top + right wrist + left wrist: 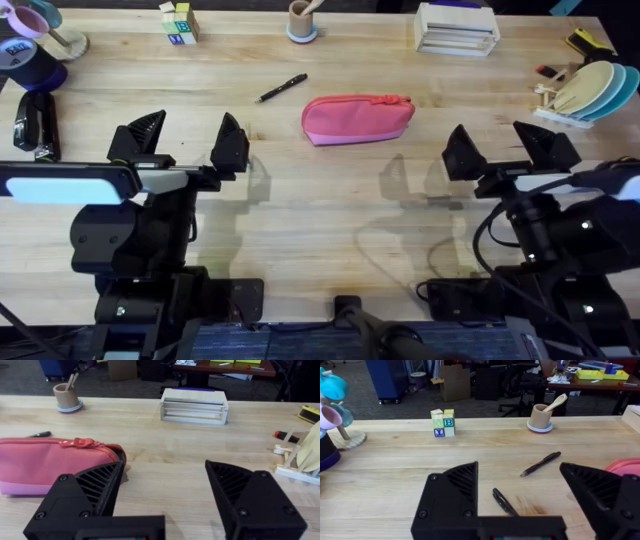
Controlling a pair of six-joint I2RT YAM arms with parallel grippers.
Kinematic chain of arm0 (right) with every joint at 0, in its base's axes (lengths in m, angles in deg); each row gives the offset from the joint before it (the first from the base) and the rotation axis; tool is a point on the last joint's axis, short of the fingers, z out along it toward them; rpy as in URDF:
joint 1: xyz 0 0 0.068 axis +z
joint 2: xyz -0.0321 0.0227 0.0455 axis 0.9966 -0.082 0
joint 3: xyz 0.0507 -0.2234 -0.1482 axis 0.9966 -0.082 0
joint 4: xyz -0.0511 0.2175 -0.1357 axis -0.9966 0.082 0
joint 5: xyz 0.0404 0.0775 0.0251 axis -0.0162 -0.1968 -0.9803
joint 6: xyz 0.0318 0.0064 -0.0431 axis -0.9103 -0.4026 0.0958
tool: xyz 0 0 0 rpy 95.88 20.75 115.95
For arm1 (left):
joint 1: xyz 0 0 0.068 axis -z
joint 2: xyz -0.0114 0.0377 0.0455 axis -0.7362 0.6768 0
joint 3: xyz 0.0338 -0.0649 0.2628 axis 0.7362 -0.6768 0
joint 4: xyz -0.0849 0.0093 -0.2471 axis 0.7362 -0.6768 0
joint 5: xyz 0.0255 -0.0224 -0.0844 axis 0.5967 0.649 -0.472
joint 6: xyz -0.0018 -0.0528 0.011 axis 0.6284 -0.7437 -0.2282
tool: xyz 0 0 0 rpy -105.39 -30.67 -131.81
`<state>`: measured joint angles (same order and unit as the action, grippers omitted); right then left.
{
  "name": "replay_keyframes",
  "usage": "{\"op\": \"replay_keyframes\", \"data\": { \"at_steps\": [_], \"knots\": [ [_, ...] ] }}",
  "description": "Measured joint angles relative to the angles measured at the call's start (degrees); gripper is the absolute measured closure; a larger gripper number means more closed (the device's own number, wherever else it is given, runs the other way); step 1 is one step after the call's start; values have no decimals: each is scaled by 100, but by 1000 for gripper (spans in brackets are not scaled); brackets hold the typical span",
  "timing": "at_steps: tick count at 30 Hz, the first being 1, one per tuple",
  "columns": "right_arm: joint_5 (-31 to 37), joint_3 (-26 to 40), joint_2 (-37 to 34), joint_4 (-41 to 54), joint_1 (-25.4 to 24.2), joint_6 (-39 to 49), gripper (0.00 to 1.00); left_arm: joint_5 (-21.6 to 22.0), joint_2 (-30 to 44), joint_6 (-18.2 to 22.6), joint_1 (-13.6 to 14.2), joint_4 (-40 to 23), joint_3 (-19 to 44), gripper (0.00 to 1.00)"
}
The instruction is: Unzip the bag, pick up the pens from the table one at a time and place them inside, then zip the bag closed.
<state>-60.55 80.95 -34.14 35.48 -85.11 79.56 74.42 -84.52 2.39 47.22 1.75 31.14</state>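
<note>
Pink fabric bag [357,118] seen lying flat on light wooden surface [330,200], long axis across it, zipper along top edge closed, pull at right end. Black pen [281,88] laid diagonally just left of bag, apart from it. Second black pen [504,502] seen in left wrist view, nearer than first, also left of bag.

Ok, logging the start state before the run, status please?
Left gripper open, right gripper open, both empty. Pink fabric pouch zipped shut on wooden table. Slim black pen lies apart. Nothing blocking.
</note>
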Motion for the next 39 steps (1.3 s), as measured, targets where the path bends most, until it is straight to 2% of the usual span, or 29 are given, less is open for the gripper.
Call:
{"op": "replay_keyframes", "data": {
  "at_steps": [24, 30, 34, 39],
  "knots": [
    [0, 9, 0, 76, 0, 0, 4, -11, 0, 1, 0, -2, 0, 8],
    [1, 29, 0, 112, 0, 0, 5, -288, 0, 1, 0, -9, 5, 8],
    [-24, 285, -69, 627, 0, 0, 6, -412, 10, 14, 0, -169, 60, 8],
    [-24, 808, -613, 1244, 0, 0, 5, -442, 463, 114, 0, -302, 491, 8]
  ]
}}
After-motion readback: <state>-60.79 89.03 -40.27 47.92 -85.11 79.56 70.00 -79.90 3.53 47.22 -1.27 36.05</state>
